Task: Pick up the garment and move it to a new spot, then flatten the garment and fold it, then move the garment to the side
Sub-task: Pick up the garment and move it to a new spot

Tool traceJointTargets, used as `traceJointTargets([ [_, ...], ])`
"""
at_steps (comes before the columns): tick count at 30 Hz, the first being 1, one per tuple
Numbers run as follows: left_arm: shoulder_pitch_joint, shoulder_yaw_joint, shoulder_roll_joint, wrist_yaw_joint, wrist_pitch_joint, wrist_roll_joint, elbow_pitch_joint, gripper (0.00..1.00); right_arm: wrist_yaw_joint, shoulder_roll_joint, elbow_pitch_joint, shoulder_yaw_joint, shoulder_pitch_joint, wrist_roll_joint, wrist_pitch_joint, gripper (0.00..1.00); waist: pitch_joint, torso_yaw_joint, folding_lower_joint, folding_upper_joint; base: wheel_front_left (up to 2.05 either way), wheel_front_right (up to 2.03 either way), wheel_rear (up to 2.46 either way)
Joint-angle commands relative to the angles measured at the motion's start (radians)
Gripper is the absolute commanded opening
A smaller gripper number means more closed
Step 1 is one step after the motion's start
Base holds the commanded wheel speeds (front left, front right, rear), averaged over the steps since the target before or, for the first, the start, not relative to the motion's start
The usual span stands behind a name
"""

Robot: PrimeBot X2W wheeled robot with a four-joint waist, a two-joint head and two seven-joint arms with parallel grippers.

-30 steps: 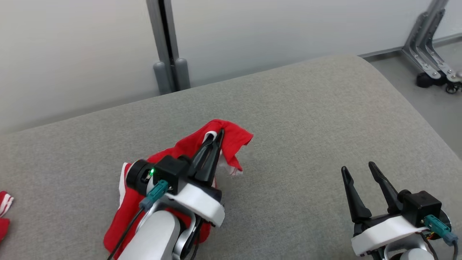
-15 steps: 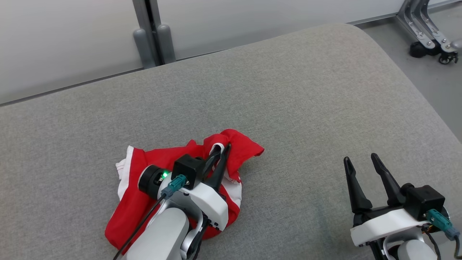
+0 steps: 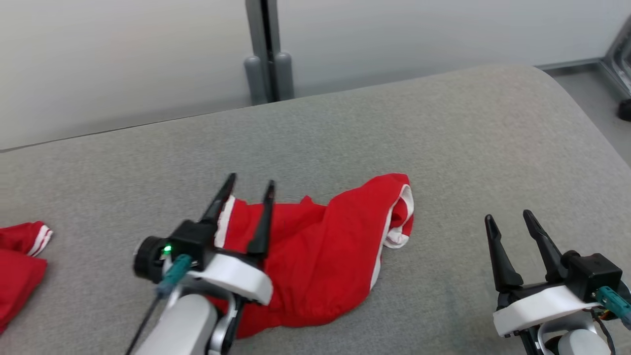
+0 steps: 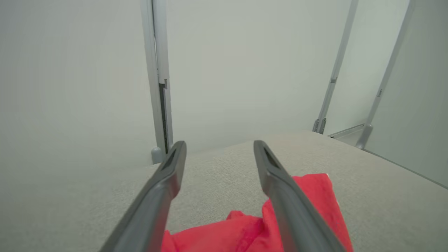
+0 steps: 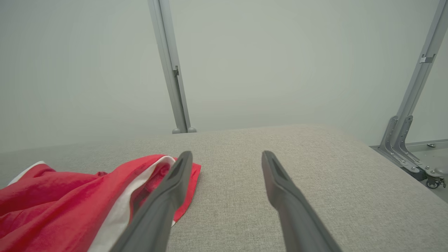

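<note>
Flattening likely called for the spread left tool [image 3: 251,179] and spread right tool [image 3: 507,215] pinching opposite hems of the crumpled garment [image 3: 320,246].

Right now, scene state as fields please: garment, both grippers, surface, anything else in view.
garment: red garment with white trim, crumpled, lying loose, not yet flattened or folded
surface: grey fabric-like table top
left gripper: open, holding nothing, over the garment's left end
right gripper: open, empty, right of the garment, apart from it
other: second red cloth with white stripes, far left in the head view
background: grey post behind the table
</note>
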Motion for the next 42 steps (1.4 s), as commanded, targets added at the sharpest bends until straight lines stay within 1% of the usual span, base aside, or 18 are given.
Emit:
traceJointTargets([
  [1,0.016,0.01,0.006,0.005,-0.003,0.003,-0.006,1.0,0.0,-0.007,-0.006,-0.003,0.007,-0.002,-0.001,1.0,-0.02,0.026,0.0,0.0,0.0,0.0,0.0],
  [3,0.051,0.055,0.033,0.021,-0.002,0.002,-0.033,1.0,0.0,-0.006,-0.014,-0.007,0.017,-0.002,0.01,1.0,-0.033,0.046,0.0,0.0,0.0,0.0,0.0],
  [7,0.116,0.143,0.077,0.026,-0.002,-0.014,-0.061,1.0,0.0,-0.008,-0.03,-0.021,0.039,-0.009,0.023,1.0,-0.06,0.081,0.0,0.0,0.0,0.0,0.0],
  [10,0.166,0.209,0.105,0.017,-0.002,-0.032,-0.065,1.0,0.0,-0.007,-0.043,-0.031,0.058,-0.015,0.034,1.0,-0.076,0.102,0.0,0.0,0.0,0.0,0.0],
  [14,0.224,0.266,0.126,-0.019,-0.002,-0.056,-0.071,1.0,0.0,-0.003,-0.06,-0.046,0.084,-0.016,0.049,1.0,-0.091,0.124,0.0,0.0,0.0,0.0,0.0],
  [17,0.26,0.277,0.136,-0.044,-0.002,-0.048,-0.07,1.0,0.0,-0.001,-0.075,-0.051,0.101,-0.023,0.061,1.0,-0.1,0.133,0.0,0.0,0.0,0.0,0.0],
  [23,0.314,0.289,0.123,-0.062,-0.002,-0.037,-0.088,1.0,0.0,0.002,-0.098,-0.05,0.134,-0.03,0.081,1.0,-0.123,0.137,0.0,0.0,0.0,0.0,0.0],
  [31,0.365,0.271,0.105,-0.061,-0.002,0.003,-0.099,1.0,0.0,0.003,-0.112,-0.053,0.172,-0.031,0.097,1.0,-0.157,0.133,0.0,0.0,0.0,0.0,0.0],
  [42,0.382,0.273,0.093,-0.054,-0.002,0.016,-0.077,1.0,0.0,0.018,-0.136,-0.035,0.205,-0.022,0.116,1.0,-0.183,0.137,0.0,0.0,0.0,0.0,0.0],
])
